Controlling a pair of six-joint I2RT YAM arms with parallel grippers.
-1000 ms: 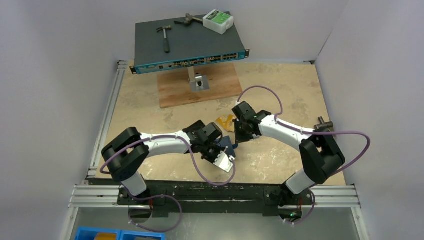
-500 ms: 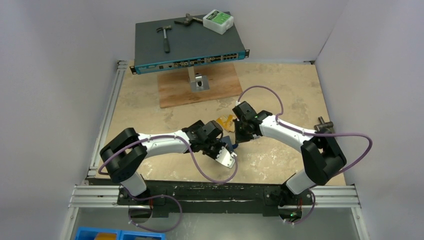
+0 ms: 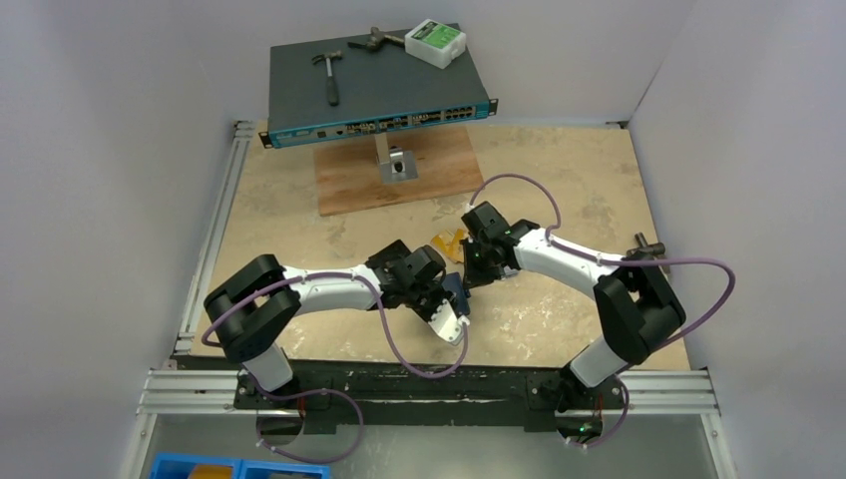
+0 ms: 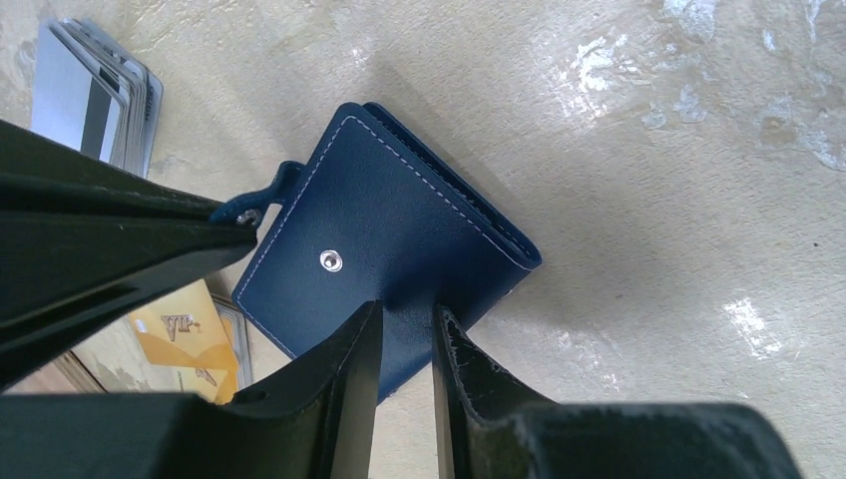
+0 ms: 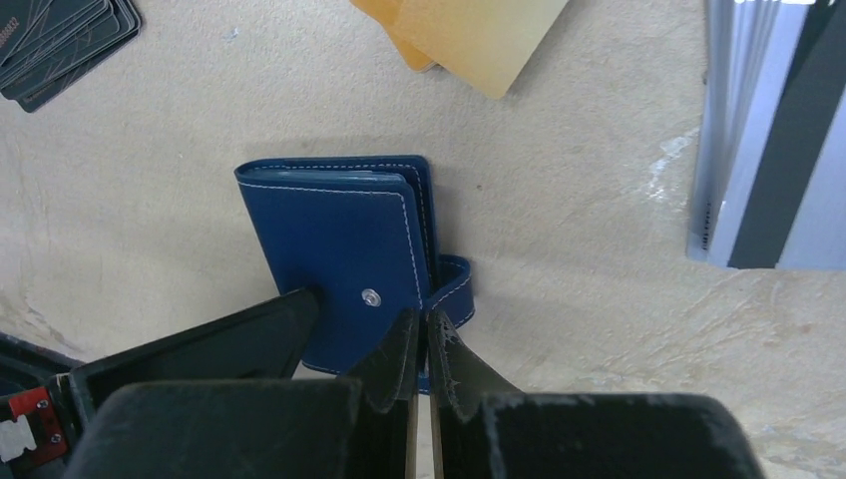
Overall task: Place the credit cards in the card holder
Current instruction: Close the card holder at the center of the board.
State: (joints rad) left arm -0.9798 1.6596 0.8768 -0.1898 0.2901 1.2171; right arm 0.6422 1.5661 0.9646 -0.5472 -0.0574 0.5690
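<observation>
The navy-blue card holder point(image 4: 389, 220) lies closed on the table between both grippers, also seen in the right wrist view point(image 5: 334, 239) and partly in the top view point(image 3: 456, 284). My left gripper point(image 4: 407, 319) is partly open, its tips at the holder's edge. My right gripper point(image 5: 421, 324) is shut at the cover edge by the snap tab point(image 4: 269, 195). Orange-gold cards point(image 5: 479, 30) lie just beyond the holder, also in the top view point(image 3: 447, 242). Silver-grey cards point(image 5: 768, 130) and black cards point(image 5: 60, 40) lie beside it.
A network switch point(image 3: 374, 90) on a stand at the back carries a hammer point(image 3: 329, 75) and a white box point(image 3: 436, 42). A wooden board point(image 3: 399, 180) lies under it. Metal rails point(image 3: 210, 249) run along the table's left and front edges.
Both grippers stay at the card holder. The right gripper has shifted slightly left towards it, and the left wrist has moved only a little.
</observation>
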